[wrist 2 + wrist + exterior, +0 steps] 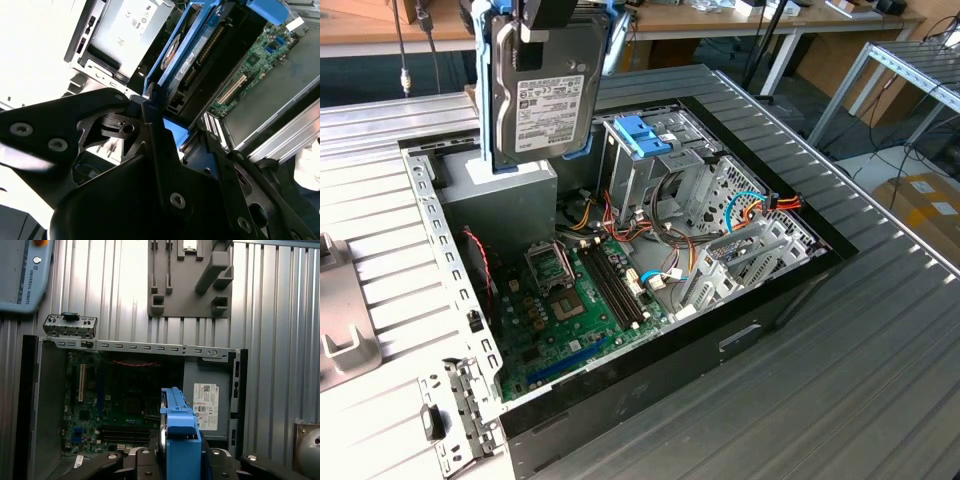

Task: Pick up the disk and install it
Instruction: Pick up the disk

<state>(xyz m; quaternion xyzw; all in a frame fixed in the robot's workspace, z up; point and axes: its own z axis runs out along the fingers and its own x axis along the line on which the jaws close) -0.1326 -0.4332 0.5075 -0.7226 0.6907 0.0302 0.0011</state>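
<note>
Ribbed metal surface [880, 380] carries an open computer case [620, 400], side panel off, interior exposed.

Inside the case: grey power supply [500, 195] in the corner towards the exterior view's left. The green motherboard [570, 300] lies flat on the case floor. A metal drive cage [640, 165] stands towards the exterior view's right of the power supply, with a blue latch [645, 135] on top.

The disk [542, 95] is off the surface and clear of the case. It hangs upright on edge above the power supply, label facing the exterior camera, blue side rails visible. It touches nothing in the case and stands near the drive cage but apart from it.

The gripper [180, 462] is closed on the disk, with a finger on each side of the blue-railed body in the first wrist view.

Step in hand, by judgement: pick-up done, the disk is in carry, and the install has not begun.

Installing calls for, by judgement: bringing the disk from on-edge into the cage's orientation and lining the blue rails up with the cage guides. It also needs a path clear of the loose cables beside the cage. Which bay is free, I cannot tell.
</note>
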